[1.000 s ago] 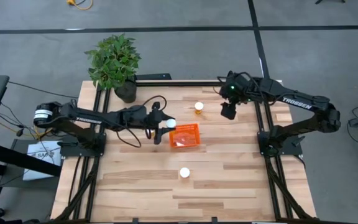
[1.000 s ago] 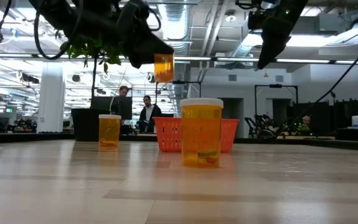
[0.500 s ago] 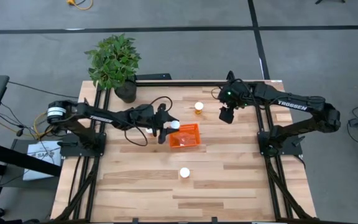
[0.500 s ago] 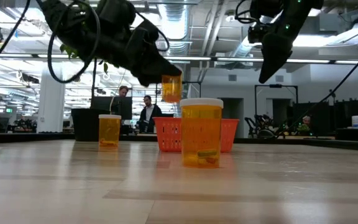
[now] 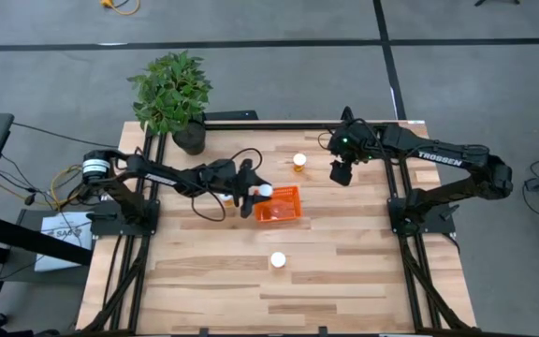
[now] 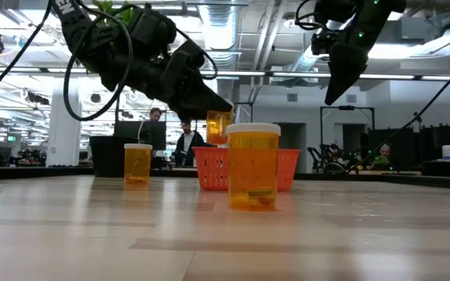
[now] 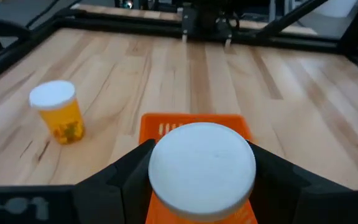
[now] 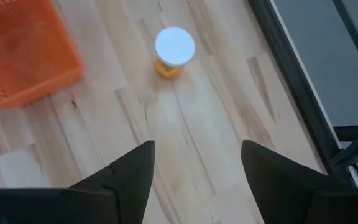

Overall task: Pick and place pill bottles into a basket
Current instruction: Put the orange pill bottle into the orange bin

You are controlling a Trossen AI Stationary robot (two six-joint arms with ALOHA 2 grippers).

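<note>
My left gripper (image 5: 254, 195) is shut on a pill bottle with a white cap (image 5: 265, 190) and an orange body (image 6: 219, 126). It holds the bottle over the left rim of the orange basket (image 5: 280, 204), which stands on the table. A second bottle (image 5: 298, 161) stands upright beyond the basket and shows in the right wrist view (image 8: 174, 51). A third (image 5: 278, 260) stands upright nearer the front edge. My right gripper (image 5: 341, 171) is open and empty, above the table to the right of the far bottle. My left gripper pinches the bottle between its two fingers (image 7: 132, 174), one on each side just under the white cap (image 7: 202, 171). The fingers slant down from the table's left. The bottle hangs upright, its body (image 6: 219, 129) below the fingertips, clear of the basket's rim.
A potted plant (image 5: 173, 94) stands at the table's far left corner. Black frame rails (image 5: 396, 192) run along the left and right sides. People and desks show in the room behind the table (image 6: 170, 140).
My left gripper has carried the bottle toward the table's right edge and downward, from left of the basket to over its left rim. The bottle has stayed upright in the hold. My right gripper has dropped a little.
</note>
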